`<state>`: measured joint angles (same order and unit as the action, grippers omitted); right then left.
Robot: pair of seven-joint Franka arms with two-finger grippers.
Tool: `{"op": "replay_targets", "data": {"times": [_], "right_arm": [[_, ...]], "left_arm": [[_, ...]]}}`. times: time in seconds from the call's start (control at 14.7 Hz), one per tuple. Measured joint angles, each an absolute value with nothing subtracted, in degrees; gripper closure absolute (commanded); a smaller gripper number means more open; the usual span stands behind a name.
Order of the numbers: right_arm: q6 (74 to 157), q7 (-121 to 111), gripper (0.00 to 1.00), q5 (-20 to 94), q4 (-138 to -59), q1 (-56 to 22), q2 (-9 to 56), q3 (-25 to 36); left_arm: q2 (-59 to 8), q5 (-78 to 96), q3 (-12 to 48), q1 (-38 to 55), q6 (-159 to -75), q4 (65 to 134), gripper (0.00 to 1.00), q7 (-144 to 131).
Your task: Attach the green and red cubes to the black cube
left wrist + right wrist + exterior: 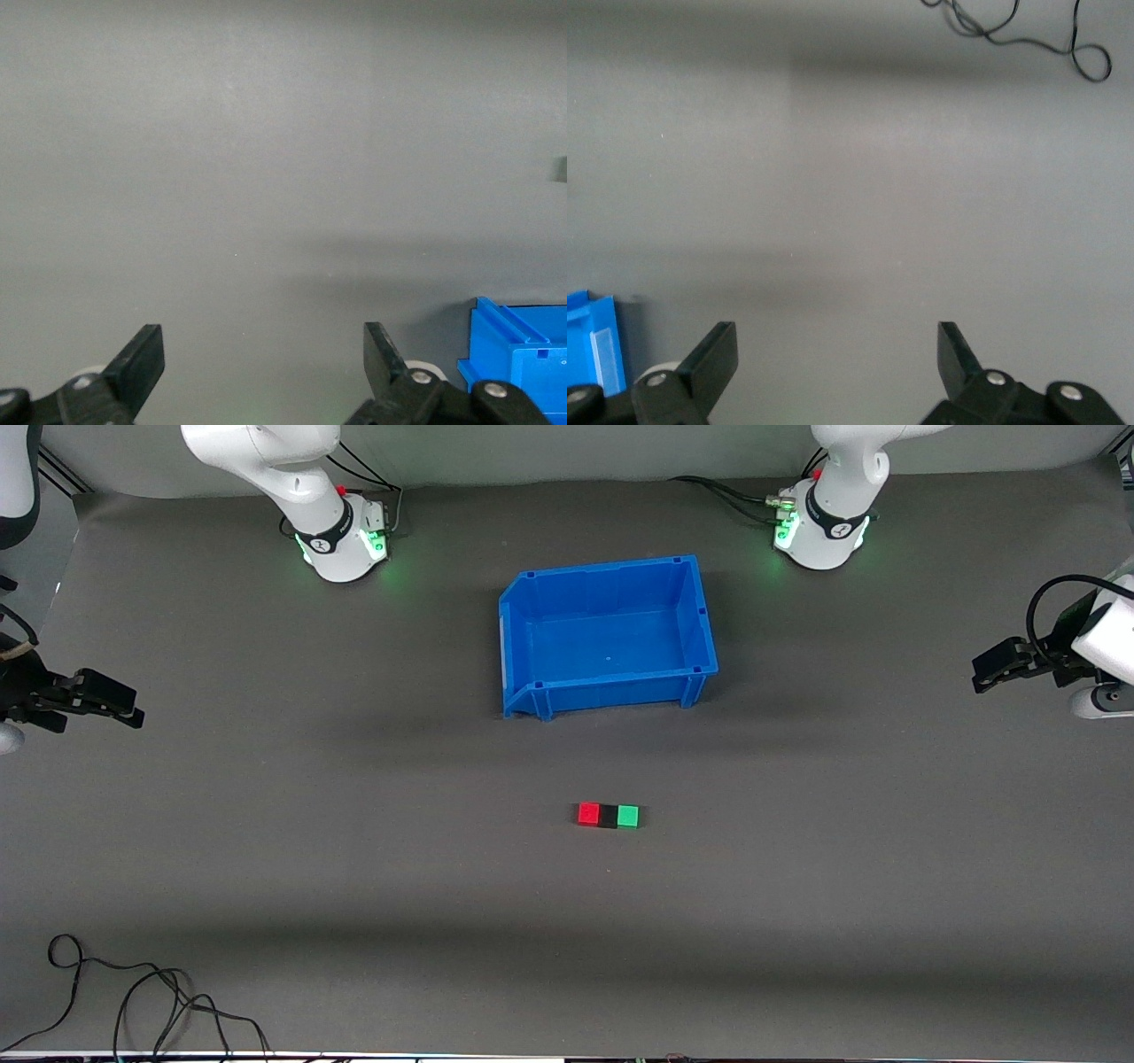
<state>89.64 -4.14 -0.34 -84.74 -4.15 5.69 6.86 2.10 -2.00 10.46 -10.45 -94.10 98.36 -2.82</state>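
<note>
A red cube (588,813), a black cube (608,816) and a green cube (628,816) lie in one row on the grey table, touching, with the black one in the middle. The row lies nearer to the front camera than the blue bin. My left gripper (983,675) is open and empty at the left arm's end of the table, far from the cubes; it shows in the left wrist view (264,359). My right gripper (131,710) is open and empty at the right arm's end; it shows in the right wrist view (836,354). Neither wrist view shows the cubes.
An empty blue bin (532,691) stands mid-table between the arm bases, also in the left wrist view (518,354) and the right wrist view (592,350). A loose black cable (133,1001) lies near the front edge at the right arm's end, also in the right wrist view (1028,31).
</note>
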Motion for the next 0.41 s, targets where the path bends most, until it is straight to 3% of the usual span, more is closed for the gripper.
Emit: {"op": "replay_targets", "data": {"times": [0.41], "right_arm": [[88.9,-3.7,0.0,1.3,-84.7,-4.2,5.5,6.9]], "left_arm": [[1.8,-2.0,10.5,-10.3,-94.1,98.4,0.01,-2.8]]}}
